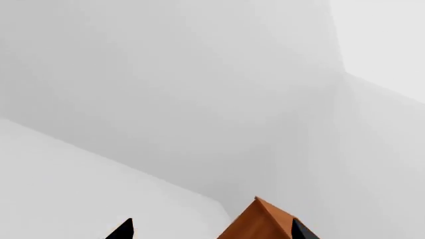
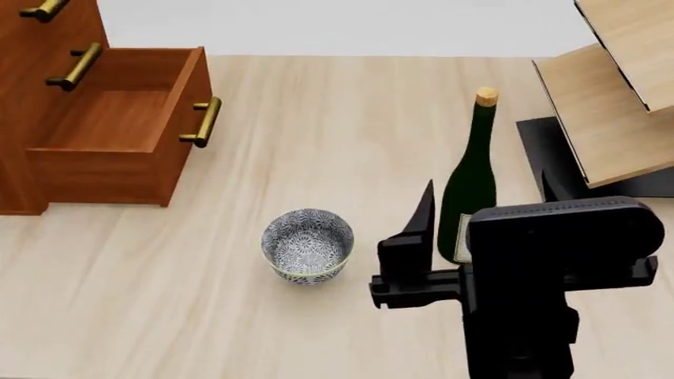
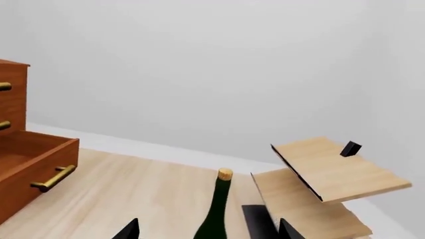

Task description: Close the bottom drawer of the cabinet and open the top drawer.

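Observation:
The reddish-brown cabinet (image 2: pixel 27 95) stands at the far left of the table. Its bottom drawer (image 2: pixel 106 134) is pulled out and empty, its brass handle (image 2: pixel 200 121) facing right. The top drawer handle (image 2: pixel 43 9) and the middle handle (image 2: pixel 74 66) stand out from the front. My right gripper (image 2: pixel 421 237) is open and empty, low at the right, far from the cabinet. In the right wrist view the right gripper (image 3: pixel 209 231) points past the bottle, with the bottom drawer (image 3: pixel 33 164) at the left. My left gripper (image 1: pixel 212 231) is open; an orange-brown wooden corner (image 1: pixel 259 224) shows beside one fingertip.
A patterned bowl (image 2: pixel 306 245) sits mid-table. A dark green bottle (image 2: pixel 469 185) with a cork top stands just ahead of the right gripper. A pale wooden rack (image 2: pixel 616 103) on a black base stands at the right. White walls fill the left wrist view.

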Controlling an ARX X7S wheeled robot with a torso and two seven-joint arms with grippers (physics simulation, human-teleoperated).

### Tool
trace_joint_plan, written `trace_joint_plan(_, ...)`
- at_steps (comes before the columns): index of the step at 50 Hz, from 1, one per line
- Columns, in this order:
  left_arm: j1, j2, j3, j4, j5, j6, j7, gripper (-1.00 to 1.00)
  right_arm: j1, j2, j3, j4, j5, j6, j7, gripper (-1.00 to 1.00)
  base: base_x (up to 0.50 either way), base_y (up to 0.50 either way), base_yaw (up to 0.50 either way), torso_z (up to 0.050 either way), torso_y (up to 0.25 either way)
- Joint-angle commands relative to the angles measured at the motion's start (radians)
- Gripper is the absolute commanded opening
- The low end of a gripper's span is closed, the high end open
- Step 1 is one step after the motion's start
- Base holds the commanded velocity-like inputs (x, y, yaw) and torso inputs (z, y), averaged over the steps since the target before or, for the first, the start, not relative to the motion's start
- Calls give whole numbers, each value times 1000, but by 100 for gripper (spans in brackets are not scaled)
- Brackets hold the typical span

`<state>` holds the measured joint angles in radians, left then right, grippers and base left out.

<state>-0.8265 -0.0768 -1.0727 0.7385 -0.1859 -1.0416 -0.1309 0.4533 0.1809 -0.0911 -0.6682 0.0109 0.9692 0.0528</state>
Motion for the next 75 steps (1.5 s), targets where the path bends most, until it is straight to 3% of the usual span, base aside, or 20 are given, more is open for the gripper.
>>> trace_joint_plan(1, 11, 5, -5, 11, -2, 21, -13, 100, 2, 19, -28, -10, -12, -2, 12, 100, 0, 0, 0, 0, 0)
trace_joint_plan(23, 73, -6, 86, 14, 33, 98, -32, 100, -8, 21, -18, 1, 0, -17, 25, 100, 128, 310, 0, 0, 0)
trace_joint_plan(75, 93, -23, 102, 9, -4, 92, -69, 100, -11, 41, -24, -5, 25, -8, 42, 100, 106, 347, 0, 0, 0)
